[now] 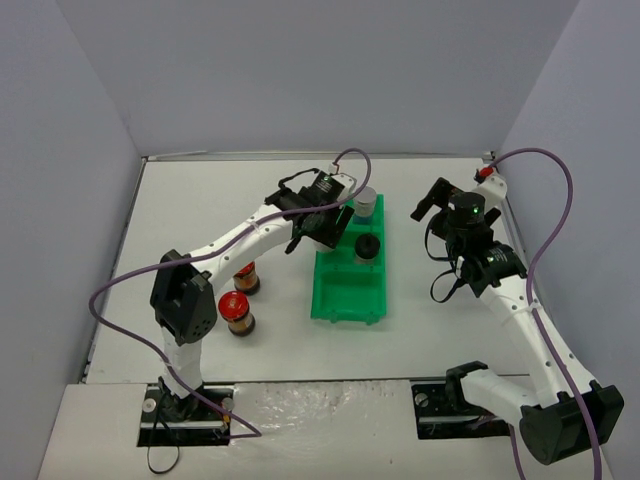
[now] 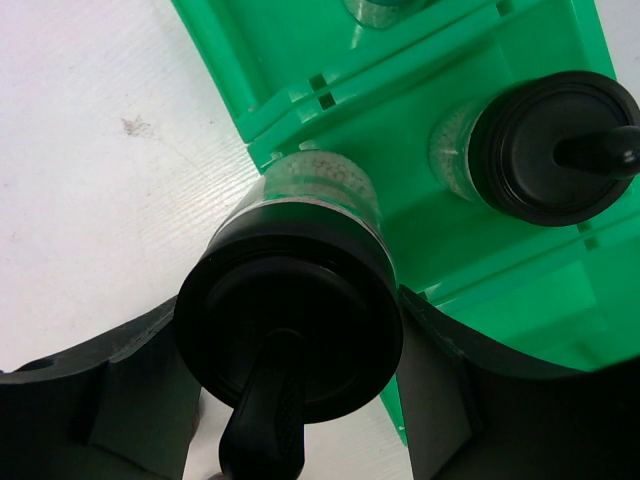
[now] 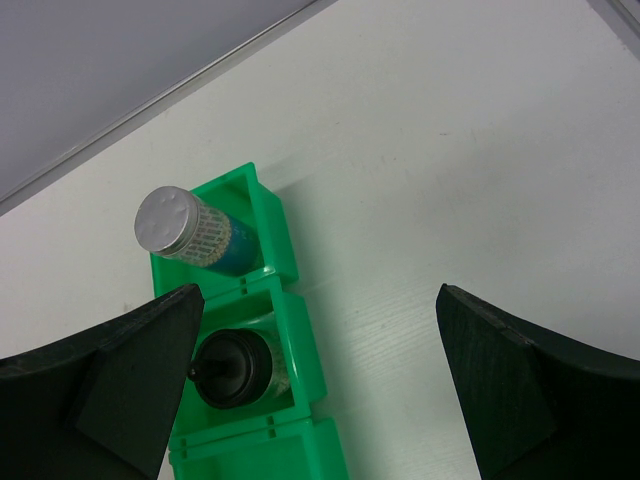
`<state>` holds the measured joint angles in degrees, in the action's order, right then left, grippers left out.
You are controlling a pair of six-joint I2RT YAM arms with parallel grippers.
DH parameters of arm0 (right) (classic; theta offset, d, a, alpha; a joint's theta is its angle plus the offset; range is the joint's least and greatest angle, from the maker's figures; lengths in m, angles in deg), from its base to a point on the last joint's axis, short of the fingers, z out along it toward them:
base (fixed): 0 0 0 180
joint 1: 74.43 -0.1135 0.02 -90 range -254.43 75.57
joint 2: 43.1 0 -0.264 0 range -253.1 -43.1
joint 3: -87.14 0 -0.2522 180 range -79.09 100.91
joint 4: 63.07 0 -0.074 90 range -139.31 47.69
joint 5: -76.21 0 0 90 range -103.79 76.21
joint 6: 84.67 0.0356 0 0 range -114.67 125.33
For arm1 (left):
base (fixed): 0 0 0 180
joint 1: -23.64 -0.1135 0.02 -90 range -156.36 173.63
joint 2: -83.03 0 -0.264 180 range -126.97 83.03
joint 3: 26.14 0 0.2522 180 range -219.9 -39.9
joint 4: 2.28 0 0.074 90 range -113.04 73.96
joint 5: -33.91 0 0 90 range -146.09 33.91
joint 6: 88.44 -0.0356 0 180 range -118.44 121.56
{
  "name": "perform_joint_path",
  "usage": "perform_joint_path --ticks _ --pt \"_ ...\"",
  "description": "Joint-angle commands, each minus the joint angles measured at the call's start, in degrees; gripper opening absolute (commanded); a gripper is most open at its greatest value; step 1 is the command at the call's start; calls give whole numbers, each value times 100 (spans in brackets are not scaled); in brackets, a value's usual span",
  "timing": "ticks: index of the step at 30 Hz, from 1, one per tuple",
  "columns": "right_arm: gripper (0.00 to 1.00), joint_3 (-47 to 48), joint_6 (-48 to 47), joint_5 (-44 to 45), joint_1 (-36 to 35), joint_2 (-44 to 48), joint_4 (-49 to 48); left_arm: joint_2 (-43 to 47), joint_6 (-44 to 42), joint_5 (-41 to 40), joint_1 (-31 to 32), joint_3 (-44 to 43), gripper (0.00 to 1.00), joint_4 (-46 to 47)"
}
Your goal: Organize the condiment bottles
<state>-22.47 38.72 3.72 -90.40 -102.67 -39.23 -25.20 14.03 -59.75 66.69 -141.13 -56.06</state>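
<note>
Left gripper (image 1: 318,222) is set wide around a black jar (image 2: 300,290), fingers on both sides of its cap, jar upright at the bin (image 1: 348,295) left edge; can't tell if it is touching down. Second black jar (image 1: 366,247) stands in the bin's middle compartment, silver jar (image 3: 166,220) in the far one. Red jar (image 1: 246,277) and another red jar (image 1: 238,313) stand left of the bin. Right gripper (image 3: 318,295) is right of the bin, fingers spread wide, holding nothing.
</note>
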Motion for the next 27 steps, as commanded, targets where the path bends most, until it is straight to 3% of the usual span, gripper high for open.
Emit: perform_joint_path --ticks 1,27 --pt "100 60 -2 124 -21 91 -352 110 -125 115 125 -521 0 319" --pt "100 56 -44 134 -21 42 -332 -636 -219 503 282 -459 0 450"
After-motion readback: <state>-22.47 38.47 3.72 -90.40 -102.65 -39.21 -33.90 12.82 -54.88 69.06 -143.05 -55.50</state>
